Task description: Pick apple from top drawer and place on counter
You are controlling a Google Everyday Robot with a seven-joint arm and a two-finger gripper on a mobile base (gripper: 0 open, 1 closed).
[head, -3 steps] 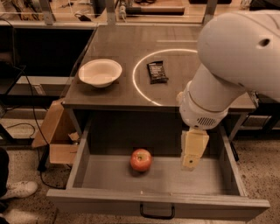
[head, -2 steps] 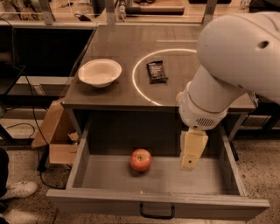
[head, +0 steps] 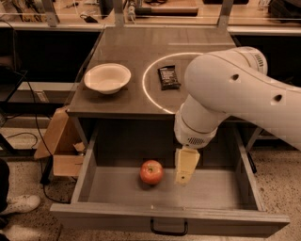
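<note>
The red apple [head: 151, 172] with yellowish patches lies on the floor of the open top drawer [head: 117, 188], left of middle. The drawer has a flat grey front with a small black handle [head: 168, 229]. My gripper [head: 185, 167] hangs inside the drawer just right of the apple, a short gap away, pointing down. It holds nothing that I can see. The counter [head: 131, 52] above the drawer is grey-brown with a thin white circle [head: 146, 87].
A white bowl [head: 107, 77] stands on the counter's left. A dark snack bar wrapper [head: 168, 76] lies inside the circle. A cardboard box [head: 61, 141] sits on the floor left of the drawer. A pale workbench [head: 155, 12] runs behind. A shoe [head: 16, 203] shows at lower left.
The arm and gripper have moved left inside the drawer, closer to the apple. The apple has not moved.
</note>
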